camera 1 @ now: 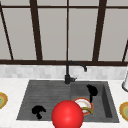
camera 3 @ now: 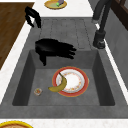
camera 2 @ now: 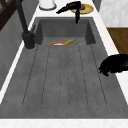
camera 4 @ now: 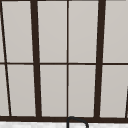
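Observation:
My right hand [camera 1: 92,90] hovers over the sink basin [camera 3: 30,75] with its fingers straight, holding nothing; in the right side view it [camera 3: 53,48] hangs above the basin's far end, fingers toward the faucet. Below it lies a red-rimmed plate [camera 3: 75,81] with a banana [camera 3: 58,85] across its edge. My left hand [camera 1: 37,110] floats with curled fingers over the drainboard's front edge, holding nothing, and shows as the near hand [camera 2: 115,65] in the left side view. A big red ball [camera 1: 67,115] sits at the front, covering part of the plate [camera 1: 81,102].
A black faucet [camera 1: 68,72] stands behind the sink's middle. A small round item [camera 3: 38,91] lies on the basin floor. Yellow plates rest on the counter at the left [camera 1: 2,100] and right [camera 1: 124,110]. A white container [camera 1: 125,83] stands at the far right.

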Tool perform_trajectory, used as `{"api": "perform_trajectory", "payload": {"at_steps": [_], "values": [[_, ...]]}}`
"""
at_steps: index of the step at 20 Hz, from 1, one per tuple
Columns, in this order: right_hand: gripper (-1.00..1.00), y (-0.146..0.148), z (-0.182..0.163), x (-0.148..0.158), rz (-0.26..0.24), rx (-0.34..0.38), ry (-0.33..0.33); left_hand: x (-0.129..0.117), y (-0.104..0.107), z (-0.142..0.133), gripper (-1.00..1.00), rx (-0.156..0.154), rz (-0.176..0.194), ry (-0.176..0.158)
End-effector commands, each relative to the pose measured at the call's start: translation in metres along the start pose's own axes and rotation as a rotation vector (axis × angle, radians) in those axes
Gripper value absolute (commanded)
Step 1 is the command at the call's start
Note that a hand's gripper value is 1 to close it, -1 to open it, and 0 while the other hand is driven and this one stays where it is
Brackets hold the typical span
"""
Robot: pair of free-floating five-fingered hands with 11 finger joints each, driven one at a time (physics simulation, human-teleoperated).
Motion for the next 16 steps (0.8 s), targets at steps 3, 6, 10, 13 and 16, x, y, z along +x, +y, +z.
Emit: {"api": "perform_trajectory", "payload": {"at_steps": [3, 6, 10, 13, 16], "values": [[-1.0, -0.002, 0.011, -0.015, -0.031, 0.16, 0.077, 0.0, 0.0, 0.0, 0.0, 0.0, 0.0, 0.0], [-1.0, -0.012, 0.011, -0.023, -0.038, 0.208, 0.103, 0.0, 0.0, 0.0, 0.0, 0.0, 0.0, 0.0], [-1.0, -0.025, 0.017, -0.037, -0.045, 0.29, 0.127, 0.0, 0.0, 0.0, 0.0, 0.0, 0.0, 0.0], [-1.0, -0.032, 0.019, -0.045, -0.051, 0.357, 0.139, 0.0, 0.0, 0.0, 0.0, 0.0, 0.0, 0.0], [-1.0, -0.04, 0.021, -0.055, -0.052, 0.412, 0.154, 0.0, 0.0, 0.0, 0.0, 0.0, 0.0, 0.0]]}}
